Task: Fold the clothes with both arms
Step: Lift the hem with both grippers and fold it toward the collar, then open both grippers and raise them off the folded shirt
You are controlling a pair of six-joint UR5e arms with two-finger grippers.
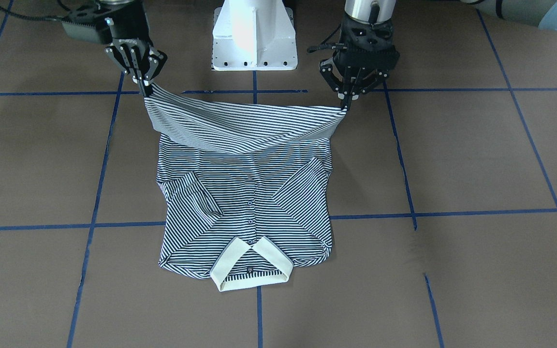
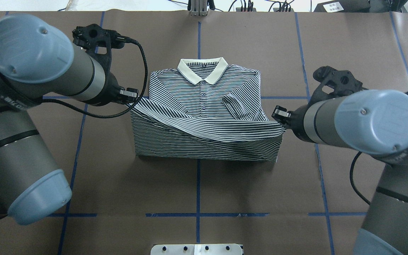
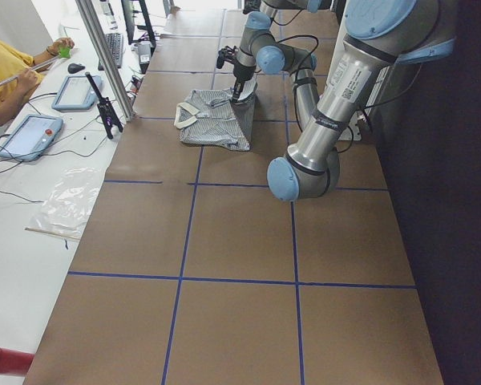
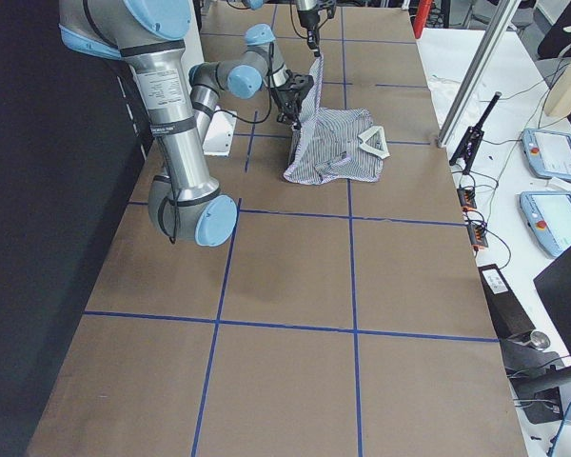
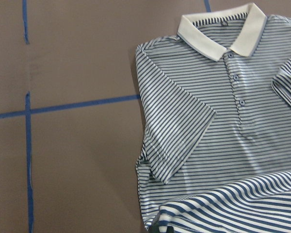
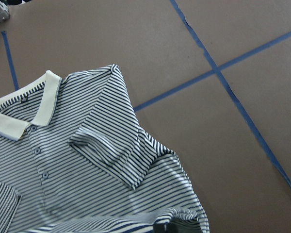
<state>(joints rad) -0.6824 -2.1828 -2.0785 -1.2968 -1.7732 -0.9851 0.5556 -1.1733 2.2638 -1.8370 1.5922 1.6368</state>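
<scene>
Overhead exterior view: the polo shirt (image 2: 204, 106) lies face up at the centre of the frame on the brown counter (image 2: 197, 184). Its collar (image 2: 202, 69) points to the top edge and the button placket shows.
Done so far: both sleeves (image 1: 195, 194) are turned in over the chest, so the body reads as a tidy rectangle with straight side edges.
Step in hand: the hem (image 1: 240, 128) is raised off the counter and strung between the two arms. It sags in the middle, across the upper part of the front-facing frame.
Grip, left side: the left end effector (image 1: 348, 104), at the upper right of the front-facing frame, has its fingers pressed together on one hem corner.
Grip, right side: the right end effector (image 1: 144, 86), at the upper left of that frame, is pinching the other hem corner.
Left to do: by my reading, the hem has to be carried over toward the collar, laid flat and let go. Whether a further fold is wanted I cannot tell.
Progress: probably past halfway, with the side folds in place and the lengthwise fold begun but not laid.
Risk: the slack middle could land wrinkled unless the corners are kept taut and level.
</scene>
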